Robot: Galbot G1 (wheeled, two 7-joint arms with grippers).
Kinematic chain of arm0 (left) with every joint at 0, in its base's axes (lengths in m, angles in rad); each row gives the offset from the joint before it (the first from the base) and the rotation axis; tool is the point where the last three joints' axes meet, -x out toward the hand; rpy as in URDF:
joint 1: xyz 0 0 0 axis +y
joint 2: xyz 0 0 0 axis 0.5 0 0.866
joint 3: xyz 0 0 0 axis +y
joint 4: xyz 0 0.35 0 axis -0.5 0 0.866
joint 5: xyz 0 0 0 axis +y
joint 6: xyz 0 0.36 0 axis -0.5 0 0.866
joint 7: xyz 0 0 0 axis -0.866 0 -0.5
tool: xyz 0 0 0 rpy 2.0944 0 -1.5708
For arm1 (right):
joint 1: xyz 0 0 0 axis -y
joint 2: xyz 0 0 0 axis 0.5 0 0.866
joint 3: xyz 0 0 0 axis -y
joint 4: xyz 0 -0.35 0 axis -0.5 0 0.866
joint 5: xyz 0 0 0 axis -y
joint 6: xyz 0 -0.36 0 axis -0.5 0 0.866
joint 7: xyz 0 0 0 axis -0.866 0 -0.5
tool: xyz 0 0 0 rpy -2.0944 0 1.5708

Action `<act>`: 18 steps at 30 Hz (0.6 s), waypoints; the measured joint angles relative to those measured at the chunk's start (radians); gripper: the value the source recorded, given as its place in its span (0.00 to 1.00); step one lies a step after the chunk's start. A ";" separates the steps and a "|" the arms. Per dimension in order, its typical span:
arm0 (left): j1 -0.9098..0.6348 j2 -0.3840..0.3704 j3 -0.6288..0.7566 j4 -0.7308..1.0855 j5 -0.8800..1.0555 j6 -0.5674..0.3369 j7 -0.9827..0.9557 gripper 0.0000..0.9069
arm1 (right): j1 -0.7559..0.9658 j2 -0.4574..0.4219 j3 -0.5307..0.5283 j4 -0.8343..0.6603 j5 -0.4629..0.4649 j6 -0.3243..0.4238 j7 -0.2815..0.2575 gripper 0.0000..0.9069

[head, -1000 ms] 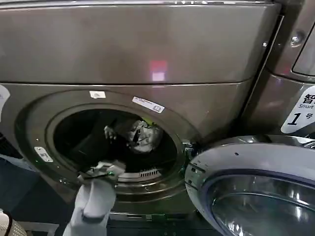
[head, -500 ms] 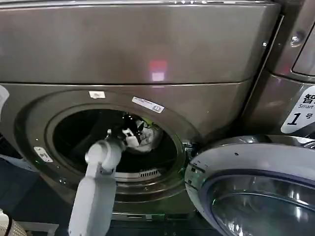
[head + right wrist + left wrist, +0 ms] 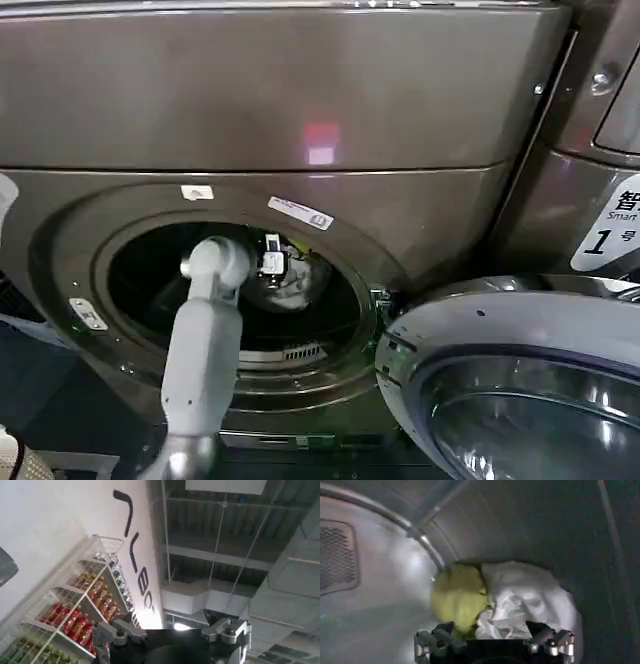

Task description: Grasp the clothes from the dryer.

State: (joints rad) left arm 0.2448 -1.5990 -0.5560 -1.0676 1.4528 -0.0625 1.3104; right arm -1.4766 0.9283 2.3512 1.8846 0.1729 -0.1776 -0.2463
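The dryer (image 3: 300, 100) is a bronze-grey front-loader, and its round porthole leads into a dark drum. Deep in the drum lie the clothes: a wrinkly whitish-grey bundle (image 3: 525, 600) with a smaller yellow-green bundle (image 3: 457, 597) pressed against it. In the head view the clothes (image 3: 292, 288) show just past the arm. My left arm reaches through the porthole. My left gripper (image 3: 272, 265) (image 3: 491, 630) is open right in front of the clothes, one finger toward each bundle, gripping nothing. My right gripper (image 3: 172, 625) is open and empty, aimed up at a ceiling.
The dryer's silver-rimmed glass door (image 3: 520, 380) hangs open at the lower right, close to the porthole rim (image 3: 70, 290). A neighbouring machine with a white label (image 3: 612, 228) stands at the right. A perforated drum panel (image 3: 337, 555) lies beside the clothes. A shelf of bottles (image 3: 75, 615) lines a wall.
My left arm moved down and pushed into the drum, bringing the open gripper up to the clothes. The clothes have not moved.
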 measured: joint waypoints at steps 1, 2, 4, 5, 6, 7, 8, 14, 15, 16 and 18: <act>-0.013 -0.002 -0.003 0.021 0.001 0.000 -0.002 1.00 | 0.000 0.000 0.000 0.001 0.001 0.000 0.000 1.00; -0.025 -0.002 -0.007 0.041 0.001 0.002 -0.003 1.00 | 0.000 0.000 0.000 0.001 0.001 0.000 0.000 1.00; -0.052 -0.003 -0.013 0.081 0.001 0.006 -0.007 1.00 | -0.001 0.000 0.000 0.001 0.002 -0.001 -0.001 1.00; -0.064 -0.002 -0.014 0.102 0.001 0.008 -0.010 1.00 | -0.001 0.000 0.000 0.001 0.003 -0.001 -0.001 1.00; -0.075 0.000 -0.014 0.118 -0.001 0.010 -0.013 1.00 | -0.001 0.000 0.000 0.001 0.004 -0.001 -0.002 1.00; -0.087 0.003 -0.014 0.141 -0.003 0.013 -0.016 1.00 | -0.002 0.000 0.000 0.001 0.005 -0.001 -0.002 1.00; -0.099 0.006 -0.013 0.161 -0.006 0.014 -0.020 1.00 | -0.001 0.000 -0.001 0.001 0.005 -0.001 -0.003 1.00; -0.147 0.030 0.027 0.266 -0.037 0.018 -0.041 1.00 | 0.000 0.001 -0.007 0.005 0.010 -0.001 -0.005 1.00; -0.156 0.034 0.038 0.286 -0.043 0.018 -0.044 1.00 | 0.001 0.002 -0.008 0.006 0.012 -0.001 -0.005 1.00; -0.165 0.037 0.049 0.303 -0.050 0.018 -0.045 1.00 | 0.001 0.002 -0.009 0.007 0.012 -0.001 -0.006 1.00; -0.183 0.041 0.072 0.342 -0.062 0.017 -0.047 1.00 | 0.000 0.003 -0.010 0.008 0.016 -0.001 -0.008 1.00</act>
State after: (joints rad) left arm 0.0614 -1.5576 -0.4842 -0.7259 1.3903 -0.0458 1.2634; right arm -1.4766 0.9309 2.3415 1.8931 0.1888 -0.1782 -0.2540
